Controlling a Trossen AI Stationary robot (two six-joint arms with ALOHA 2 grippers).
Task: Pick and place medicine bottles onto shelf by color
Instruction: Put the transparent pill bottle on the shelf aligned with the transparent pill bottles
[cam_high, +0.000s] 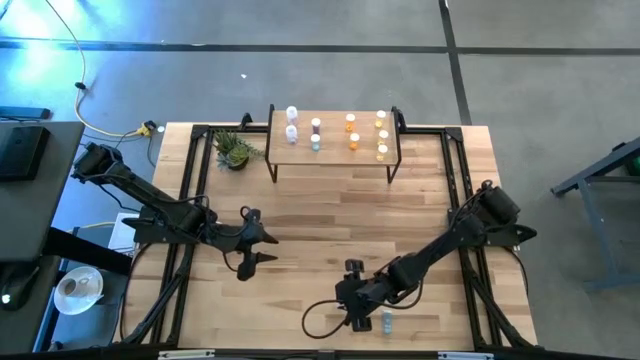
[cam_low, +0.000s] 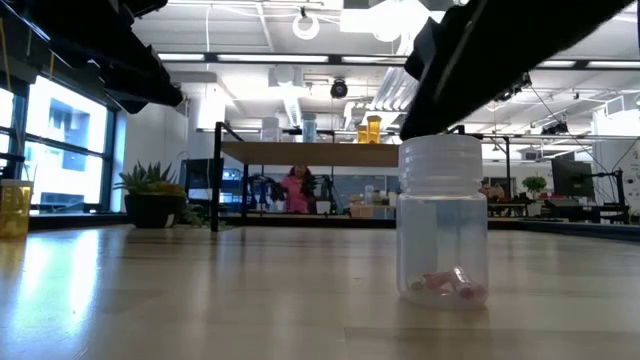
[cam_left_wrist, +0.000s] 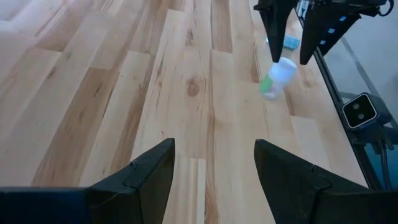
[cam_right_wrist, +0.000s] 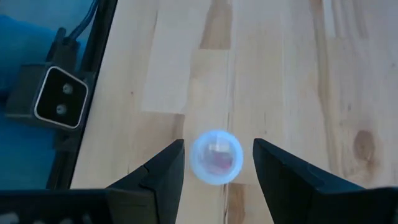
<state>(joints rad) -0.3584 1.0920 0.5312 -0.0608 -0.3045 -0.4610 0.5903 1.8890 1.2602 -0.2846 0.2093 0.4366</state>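
Shelf (cam_high: 335, 152) at far edge holds about ten sorted bottles; right gripper (cam_right_wrist: 216, 163), fingers spread, straddles near-edge bottle (cam_right_wrist: 215, 157); left gripper (cam_high: 256, 247) spread, idle.

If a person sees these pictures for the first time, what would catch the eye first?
Probably the clear bottle standing by the table's near edge, with the right gripper poised open directly above it, one finger on each side. Next, the shelf at the far edge, with small bottles sorted in colour groups, whitish on the left, orange and yellow on the right.
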